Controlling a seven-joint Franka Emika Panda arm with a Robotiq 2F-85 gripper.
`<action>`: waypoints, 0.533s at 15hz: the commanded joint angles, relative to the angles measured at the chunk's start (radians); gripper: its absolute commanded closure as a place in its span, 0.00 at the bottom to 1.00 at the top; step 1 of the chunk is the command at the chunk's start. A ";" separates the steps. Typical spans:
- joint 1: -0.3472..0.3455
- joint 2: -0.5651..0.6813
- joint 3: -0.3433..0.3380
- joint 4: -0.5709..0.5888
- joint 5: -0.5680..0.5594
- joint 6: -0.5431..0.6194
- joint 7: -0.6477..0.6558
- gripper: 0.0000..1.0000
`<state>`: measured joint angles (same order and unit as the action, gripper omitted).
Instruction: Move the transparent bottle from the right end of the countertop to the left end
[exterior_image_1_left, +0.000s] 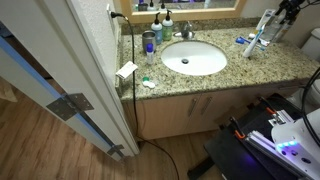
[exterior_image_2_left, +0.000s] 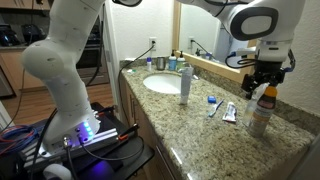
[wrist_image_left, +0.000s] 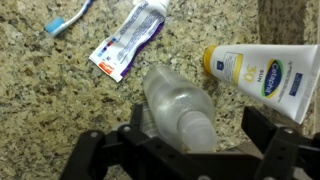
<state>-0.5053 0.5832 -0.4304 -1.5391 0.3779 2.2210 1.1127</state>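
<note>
**Gripper (wrist_image_left: 185, 142) astride the bottle (wrist_image_left: 180, 105), not yet closed**

Bottle and clutter share the end of the countertop (wrist_image_left: 40, 95) by the wall. A cream tube (wrist_image_left: 265, 75) with a yellow cap stands just beside the bottle, while a toothpaste tube (wrist_image_left: 128, 40) and a toothbrush (wrist_image_left: 65, 20) lie farther off. Coming down from above looks sensible, since the crowding tube leaves little room for a sideways approach. In the wrist view the jaws stand wide, one finger on each side of the bottle. A gap shows on both sides, so nothing is held and I see no contact. In an exterior view the sink (exterior_image_1_left: 195, 57) lies between this spot and the far end where the bottle should go. By my reading, the lift has not begun.
</note>
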 joint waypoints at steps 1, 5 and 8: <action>-0.020 0.047 0.011 0.028 -0.021 -0.008 0.038 0.00; -0.019 0.042 0.018 0.010 -0.019 -0.002 0.032 0.00; -0.021 0.039 0.021 0.010 -0.018 -0.006 0.023 0.33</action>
<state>-0.5091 0.6266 -0.4291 -1.5361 0.3714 2.2213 1.1370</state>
